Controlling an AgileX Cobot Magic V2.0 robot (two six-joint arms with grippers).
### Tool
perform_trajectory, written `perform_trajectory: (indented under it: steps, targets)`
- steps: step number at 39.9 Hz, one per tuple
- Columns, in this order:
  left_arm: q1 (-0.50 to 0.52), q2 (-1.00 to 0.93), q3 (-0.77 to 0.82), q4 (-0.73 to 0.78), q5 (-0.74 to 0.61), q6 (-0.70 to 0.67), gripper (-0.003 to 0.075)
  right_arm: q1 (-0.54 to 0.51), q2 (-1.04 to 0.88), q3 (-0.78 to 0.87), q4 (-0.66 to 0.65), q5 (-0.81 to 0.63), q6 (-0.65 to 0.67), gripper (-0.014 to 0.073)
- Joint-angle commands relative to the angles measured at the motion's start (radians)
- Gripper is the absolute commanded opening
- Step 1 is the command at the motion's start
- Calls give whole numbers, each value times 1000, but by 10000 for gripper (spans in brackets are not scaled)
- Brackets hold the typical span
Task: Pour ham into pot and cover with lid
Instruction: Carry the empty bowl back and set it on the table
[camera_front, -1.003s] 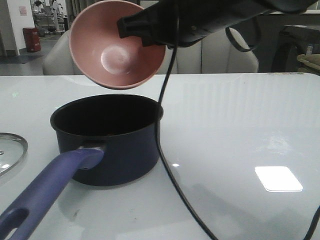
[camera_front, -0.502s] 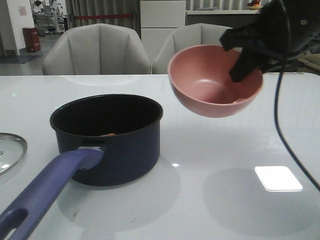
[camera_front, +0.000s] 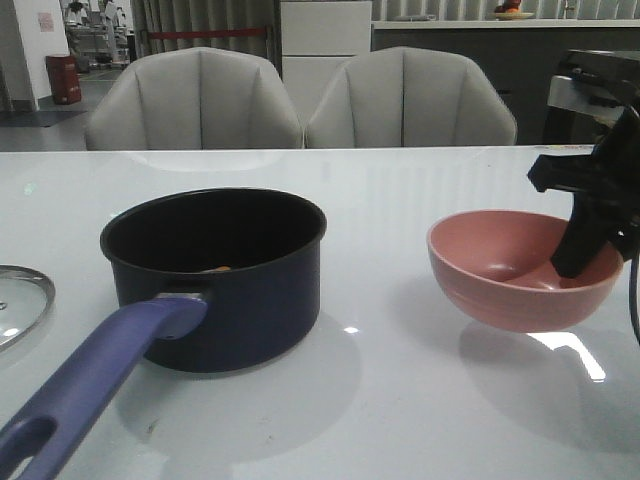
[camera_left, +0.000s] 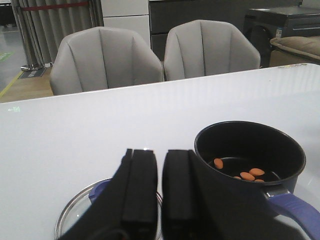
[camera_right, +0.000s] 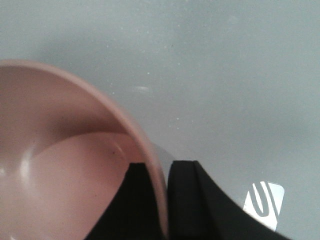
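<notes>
The dark navy pot (camera_front: 250, 310) stands left of centre, its purple-blue handle (camera_front: 95, 385) pointing to the front left. Several orange-pink ham chunks (camera_left: 245, 175) lie in the pot (camera_left: 282, 150). The glass lid (camera_front: 20, 300) lies flat at the table's left edge. In the left wrist view the lid (camera_left: 70, 220) and its blue knob (camera_left: 97, 192) sit under my left gripper (camera_left: 160, 152), whose fingers are nearly together and empty. My right gripper (camera_front: 580, 250) is shut on the rim of an empty pink bowl (camera_front: 510, 280), upright and low over the table at the right. The rim sits between its fingers (camera_right: 165, 170).
Two grey chairs (camera_front: 195, 100) stand behind the table's far edge. A bright light reflection (camera_front: 575, 350) lies on the glossy white table under the bowl. Dark equipment (camera_front: 590, 80) stands at the back right.
My right gripper has carried the pink bowl from tipped above the pot, rightwards and down, turning it upright low over the table at the right. The pot and lid have not moved.
</notes>
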Motion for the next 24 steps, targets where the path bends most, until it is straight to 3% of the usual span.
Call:
perform_trajectory:
  steps: [1,8,16,24]
  targets:
    - [-8,-16,-21,0,-69,-1,124,-5,-23,-49,13,3,2,262]
    - [-8,-16,-21,0,-61,-1,124,-5,-15,-97,-1,23,2,419]
    - [-8,-16,-21,0,-61,-1,124,-5,-77,-165,-71,83,-13,420]
    - [-8,-16,-21,0,-61,-1,124,-5,-254,-154,-117,75,-64,420]
